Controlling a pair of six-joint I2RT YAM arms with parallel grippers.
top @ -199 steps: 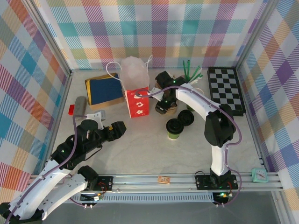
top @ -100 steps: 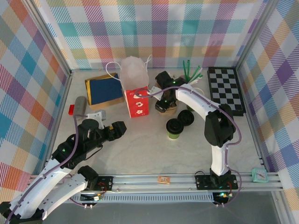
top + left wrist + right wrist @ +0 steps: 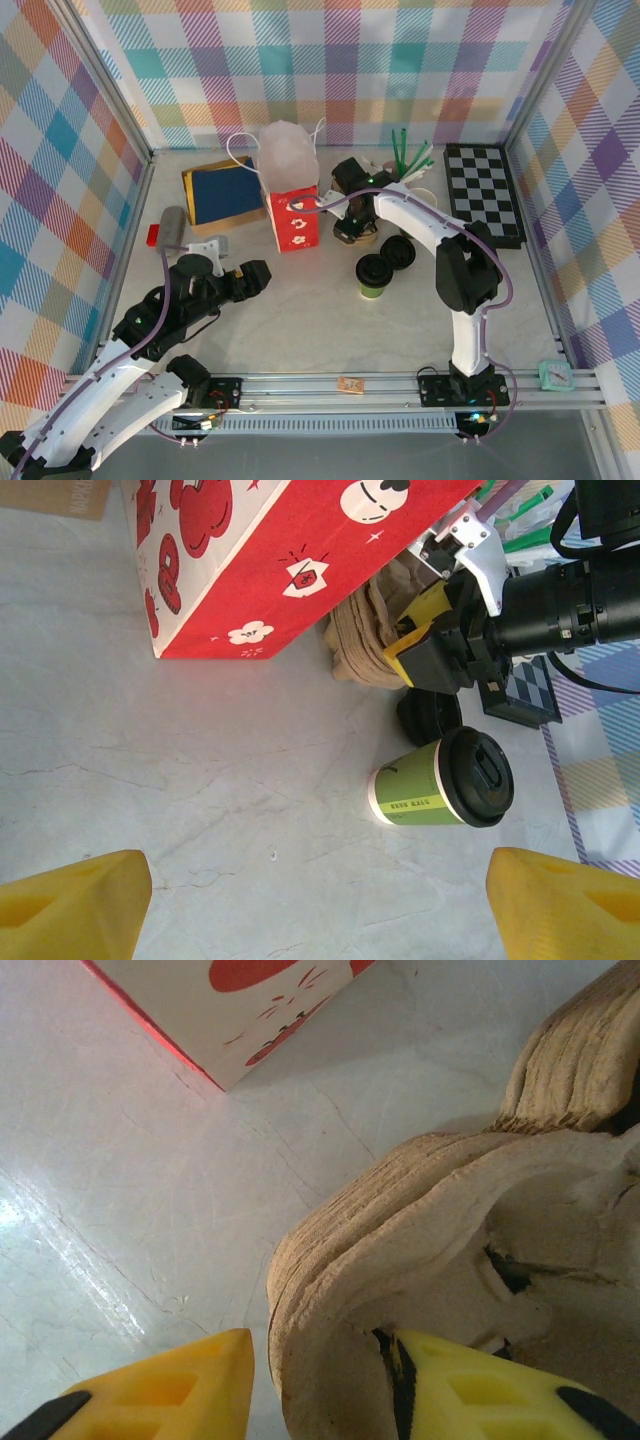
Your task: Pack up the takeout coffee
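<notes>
The takeout coffee (image 3: 373, 276), a green cup with a black lid, stands mid-table; in the left wrist view the coffee (image 3: 440, 785) is ahead and to the right. A loose black lid (image 3: 400, 252) lies just behind it. My left gripper (image 3: 250, 278) hovers open and empty left of the cup, its yellow fingertips (image 3: 75, 900) at the frame's lower corners. My right gripper (image 3: 352, 228) is low beside the red paper bag (image 3: 293, 216), astride the rim of a stack of beige pulp cup carriers (image 3: 450, 1210). One finger is inside the stack and the other fingertip (image 3: 170, 1390) is a small gap outside it.
A chessboard (image 3: 485, 190) lies at the back right, with green straws (image 3: 408, 155) behind the carriers. A blue and brown box (image 3: 222, 190) and a grey cylinder (image 3: 172, 226) sit at the back left. Bare tabletop (image 3: 200, 810) stretches between my left gripper and the cup.
My right gripper's jaws have narrowed around the rim of the carrier stack. The left arm and the coffee have not moved.
</notes>
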